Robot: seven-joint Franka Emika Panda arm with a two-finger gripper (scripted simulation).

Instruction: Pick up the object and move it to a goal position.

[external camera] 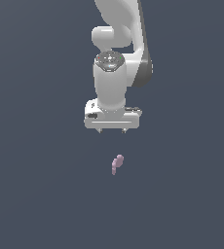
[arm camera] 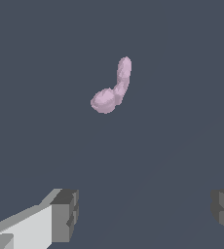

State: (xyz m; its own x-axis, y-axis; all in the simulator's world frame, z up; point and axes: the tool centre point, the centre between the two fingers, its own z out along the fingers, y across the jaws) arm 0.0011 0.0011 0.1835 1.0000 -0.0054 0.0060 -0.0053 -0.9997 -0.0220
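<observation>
The object [external camera: 117, 164] is a tiny pale pink-mauve, bent, lumpy piece lying on the dark grey floor, below the arm in the exterior view. The wrist view shows the object [arm camera: 113, 88] with a thicker rounded end and a thinner tapered end. My white gripper [external camera: 112, 130] hangs above the floor, apart from the object and a little to its left in the exterior view. It is open, with nothing between the fingers [arm camera: 65, 214]. The wrist view shows the two grey fingertips wide apart, and the object lies outside the gap between them.
The floor [external camera: 36, 194] is a flat dark grey surface in both views. The white arm [external camera: 115, 44] rises from the gripper toward the top of the exterior view. No other objects show.
</observation>
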